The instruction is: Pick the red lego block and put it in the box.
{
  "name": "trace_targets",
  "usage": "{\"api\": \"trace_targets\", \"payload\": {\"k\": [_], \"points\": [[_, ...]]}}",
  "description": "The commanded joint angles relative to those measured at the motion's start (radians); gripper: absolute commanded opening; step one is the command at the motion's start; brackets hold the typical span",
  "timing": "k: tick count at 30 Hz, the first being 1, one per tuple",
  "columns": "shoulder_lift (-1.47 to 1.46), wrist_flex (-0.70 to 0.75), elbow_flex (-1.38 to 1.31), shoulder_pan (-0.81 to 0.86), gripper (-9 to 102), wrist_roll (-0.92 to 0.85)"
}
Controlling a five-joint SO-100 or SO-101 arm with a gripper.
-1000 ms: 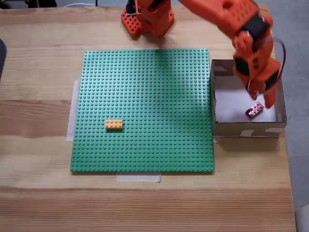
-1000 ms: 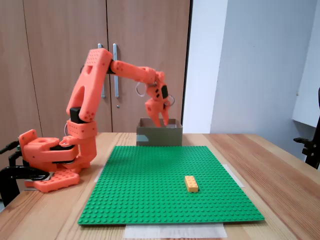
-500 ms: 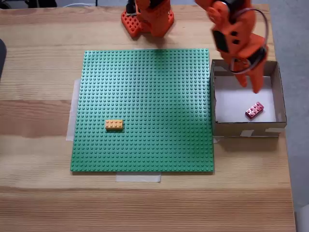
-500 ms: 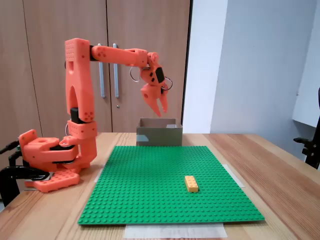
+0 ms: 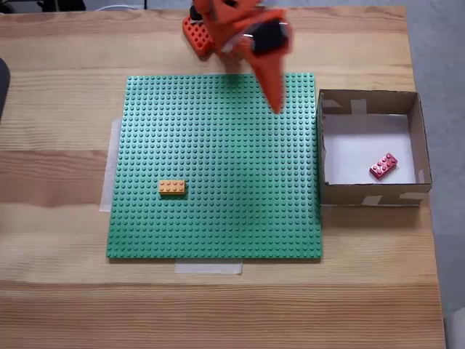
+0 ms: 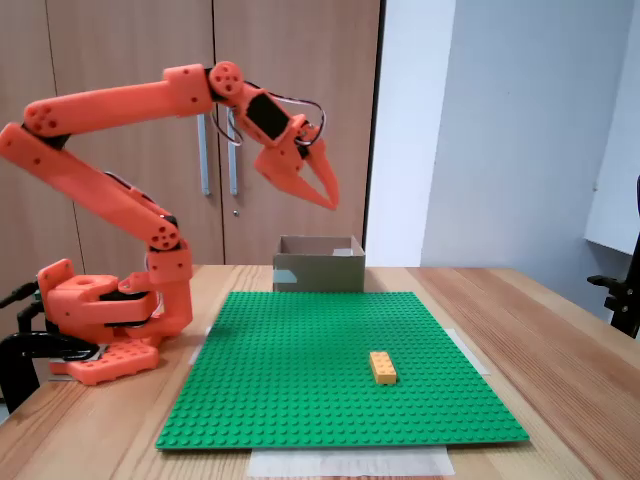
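— Step in hand? Left to right in a fixed view.

— Yellow-orange brick [image 5: 171, 187] on the green baseplate [image 5: 203, 218], down-left of the gripper [image 5: 275, 102] and well apart. Fingers [image 6: 325, 185] closed, nothing between them. Red lego block [image 5: 383, 166] to the right and below, flat on the white floor of the box [image 5: 367, 195]. Looks like placing done, arm raised clear.

— Next move?

— Probably none for the block; only a fold toward the base [image 6: 95, 330], above the baseplate, wide of the box wall.
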Motion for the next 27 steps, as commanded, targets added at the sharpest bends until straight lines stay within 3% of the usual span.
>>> {"api": "trace_targets", "payload": {"k": [1, 16, 21, 27], "points": [[0.146, -0.021, 0.083, 0.092, -1, 0.029], [0.747, -0.066, 0.676, 0.308, -1, 0.008], [0.752, -0.075, 0.744, 0.327, -1, 0.006], [0.752, -0.227, 0.899, 0.345, -1, -0.009]]}}
